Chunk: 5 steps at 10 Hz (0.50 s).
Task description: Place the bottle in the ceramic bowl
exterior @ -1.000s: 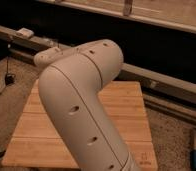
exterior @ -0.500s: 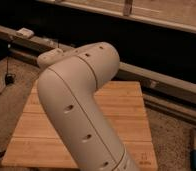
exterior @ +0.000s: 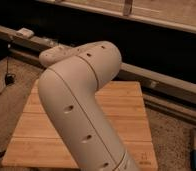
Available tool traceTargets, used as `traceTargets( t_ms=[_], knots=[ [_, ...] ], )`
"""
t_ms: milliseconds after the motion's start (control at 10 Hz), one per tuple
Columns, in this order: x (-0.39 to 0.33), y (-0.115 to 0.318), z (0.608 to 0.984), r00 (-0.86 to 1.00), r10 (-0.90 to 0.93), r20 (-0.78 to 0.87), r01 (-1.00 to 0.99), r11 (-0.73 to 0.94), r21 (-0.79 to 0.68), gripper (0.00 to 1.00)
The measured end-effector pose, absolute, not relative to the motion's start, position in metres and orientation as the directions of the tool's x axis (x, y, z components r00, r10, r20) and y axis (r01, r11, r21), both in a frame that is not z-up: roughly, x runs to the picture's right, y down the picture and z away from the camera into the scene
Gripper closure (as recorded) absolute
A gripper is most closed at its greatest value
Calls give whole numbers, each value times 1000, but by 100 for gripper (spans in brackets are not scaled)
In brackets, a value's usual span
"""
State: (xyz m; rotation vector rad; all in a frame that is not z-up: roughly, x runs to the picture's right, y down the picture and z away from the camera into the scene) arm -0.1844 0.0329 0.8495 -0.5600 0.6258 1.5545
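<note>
Your robot's bulky white arm [exterior: 83,107] fills the view, bent over a wooden table [exterior: 126,115]. The gripper is out of sight behind the arm, and so are the bottle and ceramic bowl.

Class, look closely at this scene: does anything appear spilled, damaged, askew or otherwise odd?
Nothing looks spilled or damaged. The one oddity: the robot's arm fills the middle of the view and hides much of the wooden table. The gripper, the bottle and the ceramic bowl are not in view.
</note>
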Motion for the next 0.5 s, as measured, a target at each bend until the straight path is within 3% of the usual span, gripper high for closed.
traceTargets(
  t_ms=[500],
  knots=[
    [-186, 31, 849, -74, 735, -674, -997, -46, 59, 30]
  ],
)
